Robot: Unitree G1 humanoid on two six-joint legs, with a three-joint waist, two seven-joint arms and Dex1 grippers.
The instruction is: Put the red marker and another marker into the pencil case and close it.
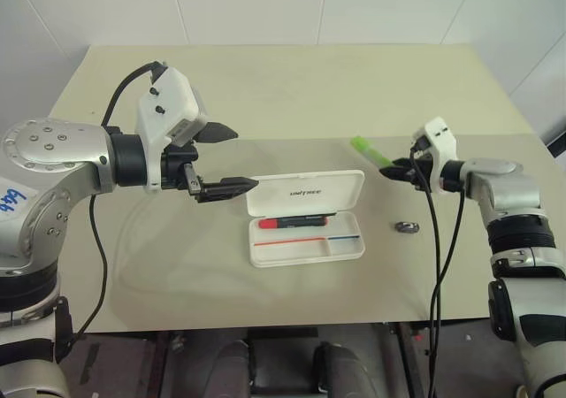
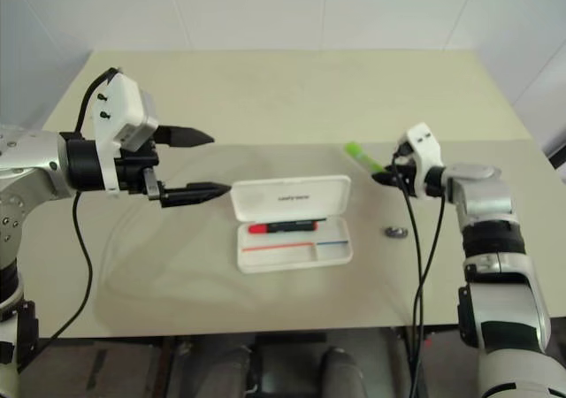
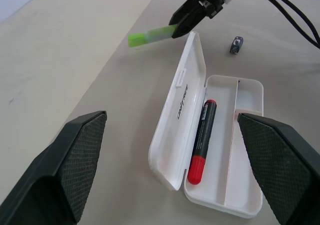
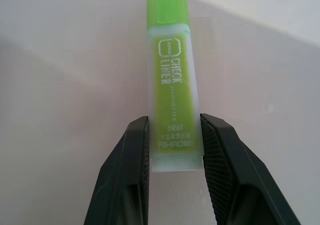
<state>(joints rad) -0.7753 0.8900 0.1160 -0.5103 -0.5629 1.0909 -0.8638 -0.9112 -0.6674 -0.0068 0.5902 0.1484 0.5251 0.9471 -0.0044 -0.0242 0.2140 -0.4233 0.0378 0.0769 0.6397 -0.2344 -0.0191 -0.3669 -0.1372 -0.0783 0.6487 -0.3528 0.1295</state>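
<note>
At frame centre the pencil case point(image 1: 305, 230) lies open on the surface point(image 1: 265, 88), lid raised, the red marker point(image 1: 292, 223) in its rear compartment. Right of centre, the right gripper point(image 1: 389, 170) has its fingers clamped on the green highlighter point(image 4: 172, 85), held above the surface; the right wrist view shows its printed lettering. At left, the left gripper point(image 1: 234, 159) has its fingers spread, empty. A small grey lump point(image 1: 407, 227) lies right of the case.

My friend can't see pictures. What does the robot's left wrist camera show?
An open white pencil case lies on a beige table with the red marker inside. Beyond it, the right gripper holds a green highlighter.
</note>
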